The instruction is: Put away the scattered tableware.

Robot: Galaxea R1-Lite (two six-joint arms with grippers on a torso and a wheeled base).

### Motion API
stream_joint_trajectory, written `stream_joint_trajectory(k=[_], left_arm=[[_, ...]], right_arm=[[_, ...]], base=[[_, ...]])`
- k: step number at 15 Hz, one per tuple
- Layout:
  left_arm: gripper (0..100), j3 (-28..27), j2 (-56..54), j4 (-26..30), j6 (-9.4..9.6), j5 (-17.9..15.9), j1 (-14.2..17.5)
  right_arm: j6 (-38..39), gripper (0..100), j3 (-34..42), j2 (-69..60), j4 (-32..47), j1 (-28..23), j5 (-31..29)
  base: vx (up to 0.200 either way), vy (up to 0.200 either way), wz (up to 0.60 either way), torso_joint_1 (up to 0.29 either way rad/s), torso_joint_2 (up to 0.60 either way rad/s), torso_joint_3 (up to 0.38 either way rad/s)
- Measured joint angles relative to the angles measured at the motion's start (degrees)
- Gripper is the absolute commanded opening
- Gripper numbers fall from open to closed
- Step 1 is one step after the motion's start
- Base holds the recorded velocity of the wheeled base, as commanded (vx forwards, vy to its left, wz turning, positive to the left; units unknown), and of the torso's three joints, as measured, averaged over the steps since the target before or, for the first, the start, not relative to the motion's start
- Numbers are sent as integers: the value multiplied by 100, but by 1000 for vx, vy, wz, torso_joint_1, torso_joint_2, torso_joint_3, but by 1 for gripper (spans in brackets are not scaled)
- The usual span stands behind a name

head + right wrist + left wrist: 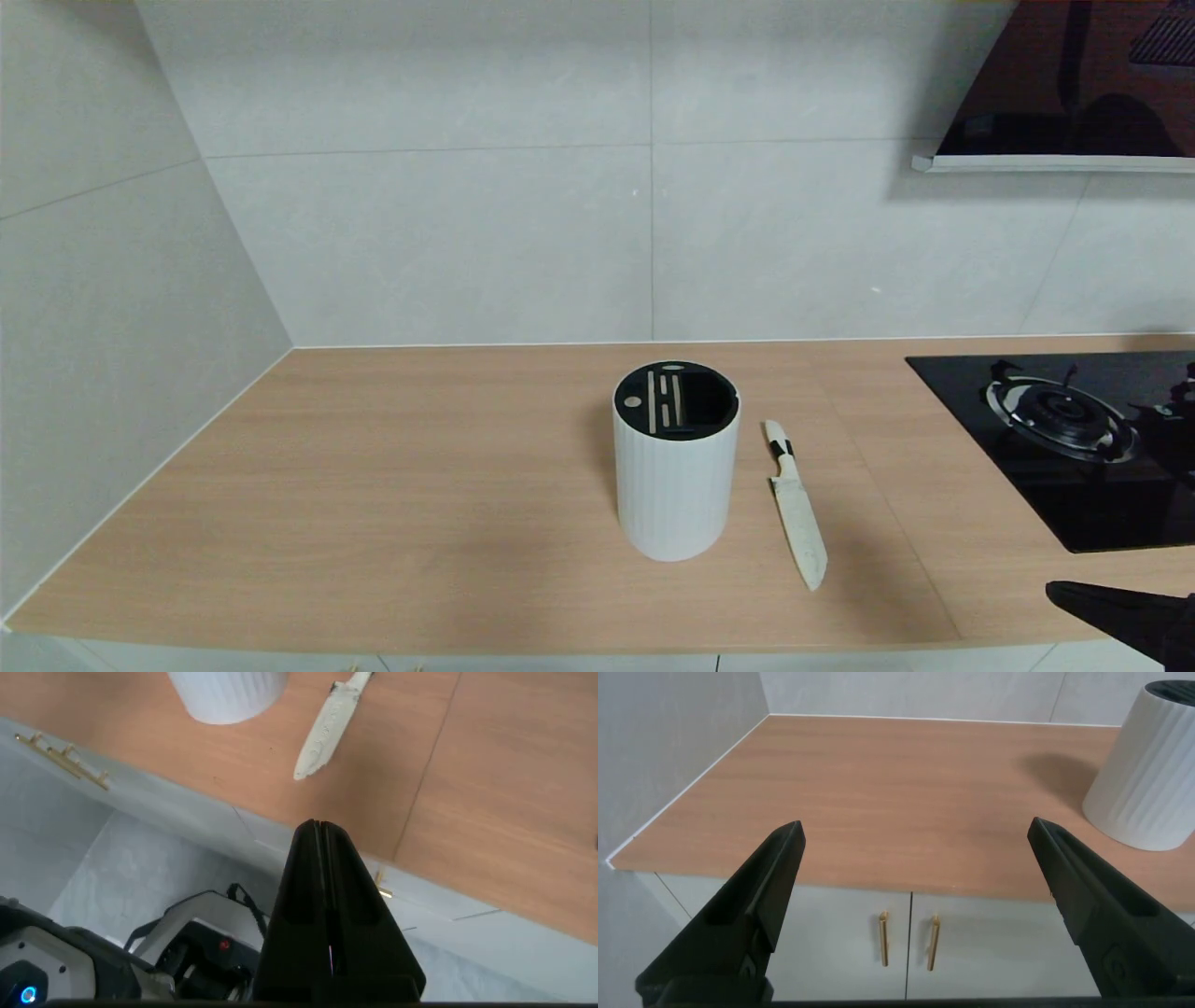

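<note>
Right claw [318, 831]: nearest item, low at the near right corner, off the desk's [420, 485] near edge and short of the knife; fingers pressed together, holding nothing. Left claw [915, 833]: spread wide and holding nothing, hanging at the near left edge of the desk above two brass door handles [884, 940]. Knife [795, 504]: lies flat on the desk just right of the knife holder [676, 467] and apart from it, handle with its dark band at the far end, pale speckled blade tip towards the near edge. Handling, judged: light, stiff and thin; the blade is likely slick and sits flush on the wood, so the thicker handle is the place to pinch. Knife holder: white ribbed cylinder, upright at mid-desk; tall, so a sideways knock could tip it. Gas hob [1064, 439]: far right. Head view supplies the holder's black top with narrow slots and one wide opening; the wrist views, looking from low, give its ribbed wall instead, and they settle each claw's state.
</note>
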Motion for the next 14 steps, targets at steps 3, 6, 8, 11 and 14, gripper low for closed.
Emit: stream_joint_trajectory(k=[3, 6, 8, 11, 14], left_arm=[[100, 2, 0, 0, 0, 0, -2], [100, 2, 0, 0, 5, -2, 0], [100, 2, 0, 0, 5, -2, 0], [100, 2, 0, 0, 2, 0, 0], [100, 2, 0, 0, -17, 0, 0]], right_arm=[[-9, 0, -13, 489, -74, 50, 138], [-330, 0, -165, 913, -90, 68, 154], [-396, 100, -529, 1237, -77, 207, 105], [-399, 100, -1119, 1853, -22, 521, -130], [-276, 100, -1668, 2690, -37, 894, -533]], base=[[0, 0, 0, 0, 0, 0], [0, 0, 0, 0, 0, 0], [0, 0, 0, 0, 0, 0], [0, 0, 0, 0, 0, 0], [0, 0, 0, 0, 0, 0]])
